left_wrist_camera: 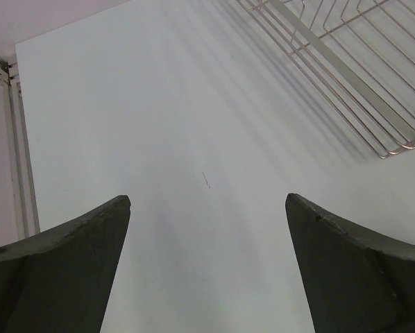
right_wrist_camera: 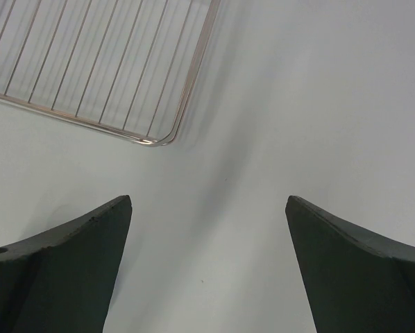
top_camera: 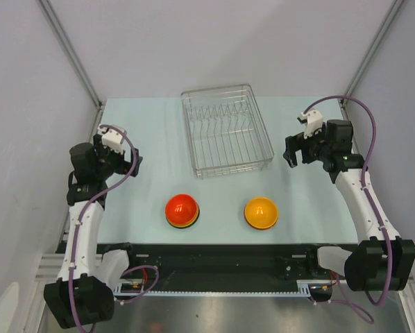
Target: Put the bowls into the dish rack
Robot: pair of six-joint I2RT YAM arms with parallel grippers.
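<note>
The silver wire dish rack [top_camera: 225, 130] stands at the back middle of the table, holding nothing. A stack of upside-down bowls with a red one on top [top_camera: 182, 209] sits in front of it to the left. An orange upside-down bowl [top_camera: 261, 211] sits to the right of that. My left gripper [top_camera: 132, 164] is open and empty, left of the rack. My right gripper [top_camera: 292, 154] is open and empty, right of the rack. A corner of the rack shows in the left wrist view [left_wrist_camera: 374, 90] and in the right wrist view [right_wrist_camera: 103, 62].
Metal frame posts [top_camera: 69, 48] rise at the table's back corners. A black rail [top_camera: 221, 253] runs along the near edge between the arm bases. Grey walls close in the sides and back.
</note>
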